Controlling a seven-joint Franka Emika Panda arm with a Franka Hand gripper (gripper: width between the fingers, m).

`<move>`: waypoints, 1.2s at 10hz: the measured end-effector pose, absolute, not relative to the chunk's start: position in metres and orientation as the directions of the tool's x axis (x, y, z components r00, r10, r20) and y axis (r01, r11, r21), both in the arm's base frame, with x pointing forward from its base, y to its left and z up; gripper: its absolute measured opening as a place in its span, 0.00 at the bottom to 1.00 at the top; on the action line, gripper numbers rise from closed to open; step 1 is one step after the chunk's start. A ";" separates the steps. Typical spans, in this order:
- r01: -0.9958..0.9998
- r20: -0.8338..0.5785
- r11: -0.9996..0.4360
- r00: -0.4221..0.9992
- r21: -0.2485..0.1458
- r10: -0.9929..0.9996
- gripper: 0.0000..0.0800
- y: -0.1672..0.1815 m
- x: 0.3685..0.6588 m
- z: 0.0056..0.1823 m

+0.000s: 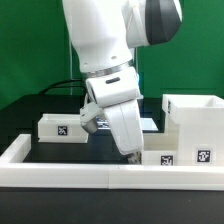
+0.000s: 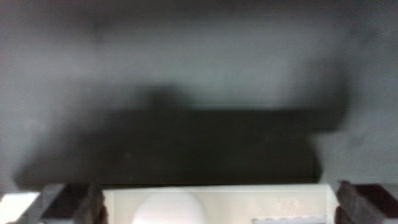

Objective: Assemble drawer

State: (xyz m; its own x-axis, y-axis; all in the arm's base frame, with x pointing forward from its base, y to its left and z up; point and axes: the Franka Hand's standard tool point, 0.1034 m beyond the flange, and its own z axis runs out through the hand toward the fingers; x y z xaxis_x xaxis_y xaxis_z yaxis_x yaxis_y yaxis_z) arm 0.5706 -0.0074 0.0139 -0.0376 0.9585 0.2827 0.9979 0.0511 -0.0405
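Observation:
A small white drawer tray (image 1: 160,157) with a black-and-white marker lies at the front, against the tall open-faced casing (image 1: 192,122) on the exterior view's right. A second tray (image 1: 58,127) lies at the exterior view's left. My gripper (image 1: 133,152) is low at the left end of the front tray. In the wrist view my gripper (image 2: 210,205) has its dark fingers (image 2: 64,203) spread wide, and the white tray (image 2: 214,205) fills the space between them. I see no squeeze on it. The tray rests on the table.
A low white border wall (image 1: 60,163) runs along the front and up the left side of the black table (image 2: 196,70). Green backdrop stands behind. The arm's white body hides the middle of the table in the exterior view.

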 end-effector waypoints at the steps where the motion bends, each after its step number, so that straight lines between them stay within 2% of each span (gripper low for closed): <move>1: 0.998 0.285 0.036 -0.022 -0.044 0.958 0.81 0.002 0.571 0.015; 4: 0.998 0.294 -0.005 0.022 -0.060 0.956 0.81 0.028 0.567 0.014; 7: 0.997 0.295 -0.020 0.040 -0.069 0.955 0.81 0.035 0.565 0.013; 10: 0.997 0.295 -0.019 0.041 -0.076 0.955 0.81 0.030 0.565 0.014; 12: 0.995 0.291 -0.012 0.041 -0.101 0.956 0.81 0.005 0.568 0.017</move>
